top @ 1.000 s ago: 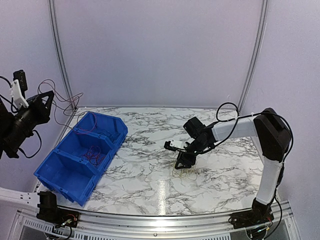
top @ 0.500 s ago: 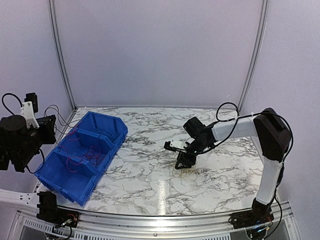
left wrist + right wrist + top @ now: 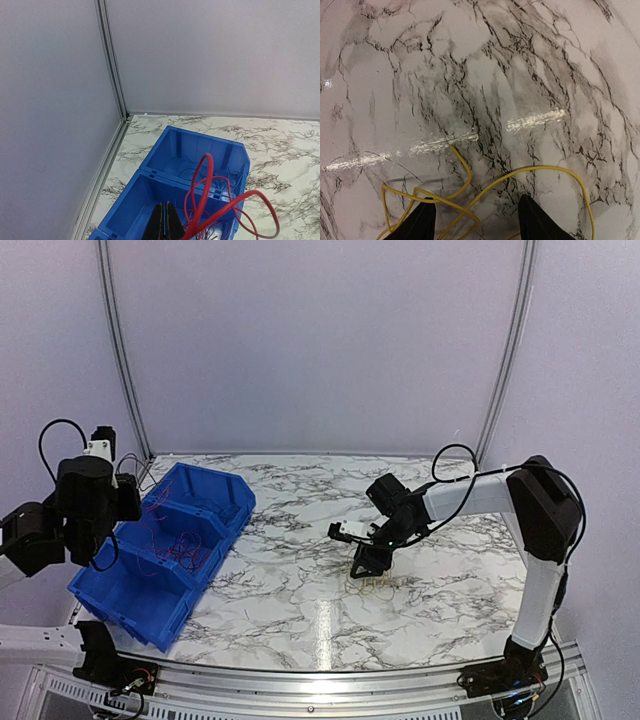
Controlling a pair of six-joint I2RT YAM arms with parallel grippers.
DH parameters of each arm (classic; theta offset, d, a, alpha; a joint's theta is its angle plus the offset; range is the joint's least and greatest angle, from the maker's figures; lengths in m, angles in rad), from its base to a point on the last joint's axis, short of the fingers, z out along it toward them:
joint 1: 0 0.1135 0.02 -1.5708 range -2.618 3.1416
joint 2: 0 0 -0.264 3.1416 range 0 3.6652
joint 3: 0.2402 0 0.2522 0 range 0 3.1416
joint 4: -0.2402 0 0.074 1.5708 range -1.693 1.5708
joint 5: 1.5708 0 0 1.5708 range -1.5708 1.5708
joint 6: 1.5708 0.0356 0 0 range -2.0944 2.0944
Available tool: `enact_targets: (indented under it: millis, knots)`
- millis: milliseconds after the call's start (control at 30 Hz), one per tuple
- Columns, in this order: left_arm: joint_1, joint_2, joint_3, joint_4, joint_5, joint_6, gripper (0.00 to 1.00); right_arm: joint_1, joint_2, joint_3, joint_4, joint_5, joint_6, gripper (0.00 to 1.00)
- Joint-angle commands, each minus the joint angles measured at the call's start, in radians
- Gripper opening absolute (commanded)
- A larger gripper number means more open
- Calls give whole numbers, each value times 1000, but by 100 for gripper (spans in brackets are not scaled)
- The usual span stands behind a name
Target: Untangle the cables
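The left gripper (image 3: 164, 222), jaws pressed together, pinches the red cable (image 3: 202, 195), whose loops stand above the blue bin (image 3: 150, 187) at the left of the table (image 3: 470, 60). Centre-right, the right gripper (image 3: 476, 220) hangs spread directly over the yellow cable (image 3: 545, 170), its loops running left to right between the jaws. Only the right wrist view shows them plainly; from overhead they're a faint scribble.

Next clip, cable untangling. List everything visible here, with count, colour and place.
Table: one, white-grey marble, fills the floor of the cell.
Bins: three joined, blue, left side of the table.
Red cables: a few loops, red, hanging over the bins.
Thin wires: several, red, inside the middle bin.
Yellow cable: one loose tangle, yellow, on the table right of centre.
Left gripper: black, shut on the Red cables.
Right gripper: black, open, low over the Yellow cable.
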Motion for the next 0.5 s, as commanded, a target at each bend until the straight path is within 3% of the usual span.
enact_targets:
  millis: [0, 267, 467]
  knots:
    - [136, 63, -33, 85, 139, 35, 0, -2, 23, 10, -59, 31, -2, 57]
    - [356, 74, -88, 196, 316, 51, 0, -1, 15, 7, -62, 39, -10, 57]
    - [368, 99, 84, 177, 415, 94, 0, -2, 19, 7, -65, 42, -14, 56]
